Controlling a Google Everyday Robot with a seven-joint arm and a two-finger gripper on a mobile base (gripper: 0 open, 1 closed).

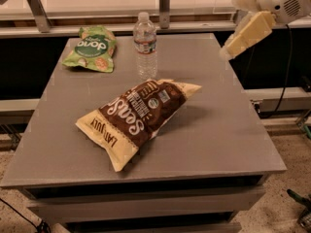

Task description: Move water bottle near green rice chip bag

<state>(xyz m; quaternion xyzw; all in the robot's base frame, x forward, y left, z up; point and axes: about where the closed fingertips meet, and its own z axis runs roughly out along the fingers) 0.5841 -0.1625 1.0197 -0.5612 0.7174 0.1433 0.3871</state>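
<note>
Approach step: pincer (231, 28) high off right edge of surface (218, 130), seemingly spread, empty. Bottle (145, 45) upright at back, near green bag (92, 50). Next: reach left, lower, close around bottle.

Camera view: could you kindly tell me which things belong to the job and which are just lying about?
Job: water bottle, upright; green rice chip bag, far-left corner; end effector, open, aloft by the table's far-right corner.
Lying about: brown and cream bag, mid-table.

water bottle (145, 45) right of green rice chip bag (92, 49), gripper (233, 28) upper right
</note>
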